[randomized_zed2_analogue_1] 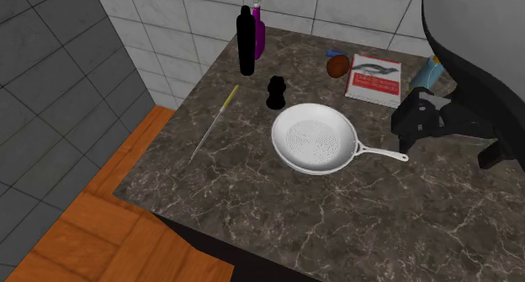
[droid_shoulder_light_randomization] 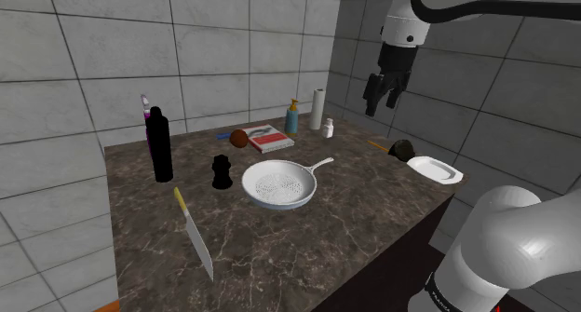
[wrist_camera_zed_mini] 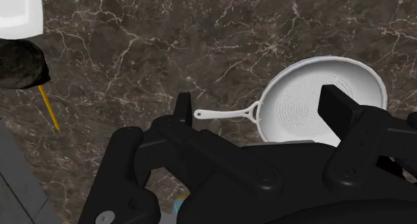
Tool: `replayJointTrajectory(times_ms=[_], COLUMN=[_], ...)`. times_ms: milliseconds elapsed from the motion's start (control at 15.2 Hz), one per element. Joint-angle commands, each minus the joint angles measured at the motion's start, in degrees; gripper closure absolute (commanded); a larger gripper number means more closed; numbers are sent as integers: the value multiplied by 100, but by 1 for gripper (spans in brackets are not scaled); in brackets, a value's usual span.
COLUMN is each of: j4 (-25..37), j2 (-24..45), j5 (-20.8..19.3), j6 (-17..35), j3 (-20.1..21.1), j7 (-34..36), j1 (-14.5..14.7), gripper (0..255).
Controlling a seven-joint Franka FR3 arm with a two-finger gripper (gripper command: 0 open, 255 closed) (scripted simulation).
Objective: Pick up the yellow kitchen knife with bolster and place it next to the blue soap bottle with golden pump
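The knife point(droid_shoulder_light_randomization: 193, 230) lies on its edge near the counter's front left corner in the shoulder view, yellow handle toward the wall and grey blade toward the edge. In the second exterior view the knife point(randomized_zed2_analogue_1: 214, 122) lies left of the white pan point(randomized_zed2_analogue_1: 313, 139). The blue soap bottle point(droid_shoulder_light_randomization: 291, 118) with a golden pump stands at the back by the wall; the arm partly hides the bottle point(randomized_zed2_analogue_1: 431, 71) in the second exterior view. My gripper point(droid_shoulder_light_randomization: 381, 104) hangs open and empty high above the counter's right part, far from the knife. In the wrist view the gripper point(wrist_camera_zed_mini: 262, 112) looks down on the pan point(wrist_camera_zed_mini: 321, 102).
A black bottle point(droid_shoulder_light_randomization: 162, 144), a purple spray bottle point(droid_shoulder_light_randomization: 146, 110) and a black pepper mill point(droid_shoulder_light_randomization: 221, 171) stand left of the pan. A book point(droid_shoulder_light_randomization: 270, 138), a brown ball point(droid_shoulder_light_randomization: 239, 138), a paper roll point(droid_shoulder_light_randomization: 318, 107), a dish brush point(droid_shoulder_light_randomization: 400, 150) and a white dish point(droid_shoulder_light_randomization: 435, 169) also occupy the counter.
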Motion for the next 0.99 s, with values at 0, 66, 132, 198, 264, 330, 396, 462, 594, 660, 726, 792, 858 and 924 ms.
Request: replayJointTrajectory(times_ms=[0, 66, 132, 198, 264, 330, 396, 462, 594, 660, 726, 792, 858, 924], j4=[0, -49, -92, -127, -156, -178, -193, -200, -194, -180, -159, -131, -96, -53], j2=[0, 68, 144, 227, 317, 413, 517, 628, 868, 998, 1134, 1276, 1424, 1577], j5=[0, 66, 131, 195, 256, 314, 369, 422, 520, 563, 601, 634, 663, 686], j6=[0, 97, 195, 294, 395, 496, 598, 701, 906, 1008, 1110, 1211, 1310, 1407], j3=[0, 99, 198, 297, 396, 493, 590, 688, 883, 980, 1076, 1171, 1267, 1361], j7=[0, 128, 255, 382, 507, 633, 758, 881, 1127, 1249, 1371, 1494, 1617, 1739], j1=[0, 32, 64, 96, 128, 160, 193, 223, 279, 304, 329, 354, 375, 395], gripper=[0, 0, 0, 0, 0, 0, 0, 0, 0, 0, 0, 0, 0, 0])
